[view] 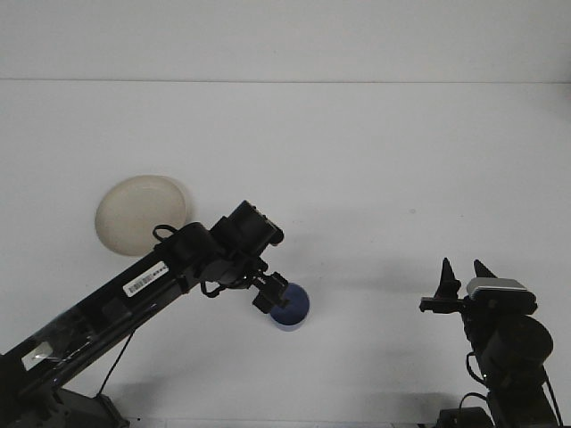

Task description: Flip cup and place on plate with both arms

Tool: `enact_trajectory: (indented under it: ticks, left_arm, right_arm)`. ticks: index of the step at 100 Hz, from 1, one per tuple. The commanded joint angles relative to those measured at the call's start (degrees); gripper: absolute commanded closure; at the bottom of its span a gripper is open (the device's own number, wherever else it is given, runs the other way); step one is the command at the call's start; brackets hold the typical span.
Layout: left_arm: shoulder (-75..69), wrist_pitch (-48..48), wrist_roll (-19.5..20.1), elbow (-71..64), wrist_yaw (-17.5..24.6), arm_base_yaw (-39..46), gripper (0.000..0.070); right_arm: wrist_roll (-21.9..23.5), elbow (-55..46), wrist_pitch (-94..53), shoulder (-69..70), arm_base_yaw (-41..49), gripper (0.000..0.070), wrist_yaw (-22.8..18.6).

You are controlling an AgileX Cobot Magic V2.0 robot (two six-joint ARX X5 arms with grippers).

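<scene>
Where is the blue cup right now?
In the front view, the blue cup sits low centre on the white table, just below the left gripper.

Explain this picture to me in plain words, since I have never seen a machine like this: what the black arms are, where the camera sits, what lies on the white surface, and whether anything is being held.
The camera looks forward over a white table, the way the robot faces, so this is roughly the robot's own view. The two black shapes are its arms, each ending in a gripper, a two-fingered claw.

The left gripper reaches out across the table and is over the far-left edge of a small blue cup. Whether its fingers are open, or already touching the cup, cannot be made out. Nothing is lifted; the cup stands on the table.

The right gripper rests at the lower right, its two pointed fingers apart and empty.

Further back on the left lies a pale round plate, with nothing on it. The cup is meant to end up there.
</scene>
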Motion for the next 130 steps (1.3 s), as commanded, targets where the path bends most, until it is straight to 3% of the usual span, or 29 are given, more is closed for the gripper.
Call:
enact_trajectory:
  ticks: [1, 66, 78, 93, 107, 130]
  left_arm:
    - [1.9, 0.1, 0.7, 1.2, -0.4, -1.1, 0.0265]
    - [13.8, 1.3, 2.3, 1.2, -0.4, -2.5, 0.0288]
    - [14.3, 1.3, 3.1, 1.2, -0.4, -2.5, 0.041]
    - [15.3, 1.3, 4.4, 1.2, -0.4, -2.5, 0.0511]
    - [17.2, 0.8, 5.5, 1.2, -0.4, -2.5, 0.0696]
    - [17.2, 0.6, 5.9, 1.5, -0.5, -2.6, 0.0695]
  right_arm:
    - [-0.7, 0.0, 0.5, 0.1, 0.0, 0.0325, 0.0]
    - [-0.7, 0.0, 0.4, 0.1, 0.0, 0.0325, 0.0]
    - [-0.7, 0.0, 0.4, 0.1, 0.0, 0.0325, 0.0]
    - [-0.7, 0.0, 0.5, 0.1, 0.0, 0.0325, 0.0]
    - [-0.7, 0.0, 0.5, 0.1, 0.0, 0.0325, 0.0]
    - [-0.7, 0.0, 0.5, 0.1, 0.0, 0.0325, 0.0]
